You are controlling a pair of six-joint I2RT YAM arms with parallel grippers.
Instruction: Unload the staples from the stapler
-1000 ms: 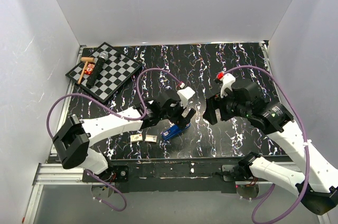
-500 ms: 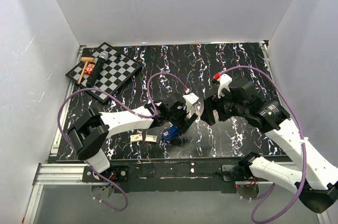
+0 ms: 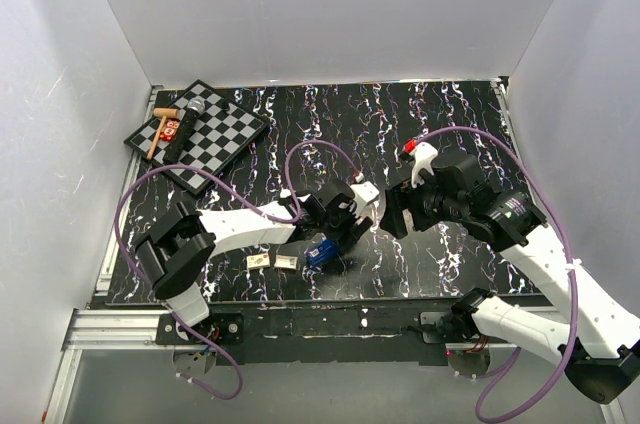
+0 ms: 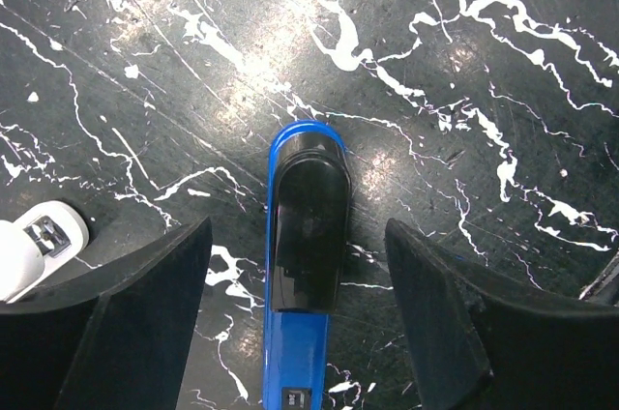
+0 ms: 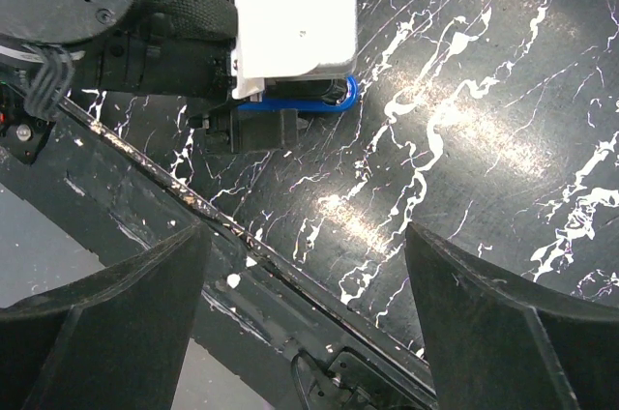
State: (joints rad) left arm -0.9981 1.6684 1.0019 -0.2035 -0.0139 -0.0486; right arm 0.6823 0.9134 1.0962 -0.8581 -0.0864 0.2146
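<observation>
The stapler [image 4: 308, 265], blue with a glossy black top, lies flat on the black marbled table [image 3: 440, 124] near its front edge. My left gripper [image 4: 298, 236] hangs low over it with one finger on each side. A gap shows on both sides, so the jaws are open and touch nothing. From above, the left gripper [image 3: 336, 240] covers most of the stapler [image 3: 322, 252]. My right gripper [image 3: 388, 214] hovers just to the right, open and empty. Its own view shows the stapler's blue edge [image 5: 344, 101] under the left wrist's white housing [image 5: 293, 15]. The staples are hidden.
Two small tan-and-white boxes [image 3: 259, 260] [image 3: 286, 262] lie just left of the stapler. A chessboard [image 3: 205, 139] at the back left carries a microphone [image 3: 185, 129] and a small wooden hammer [image 3: 157, 129]. The table's front rail [image 5: 290, 275] runs under the right gripper.
The left arm has come down over the stapler and its jaws have narrowed round it. The right gripper has barely moved, still wide open.
</observation>
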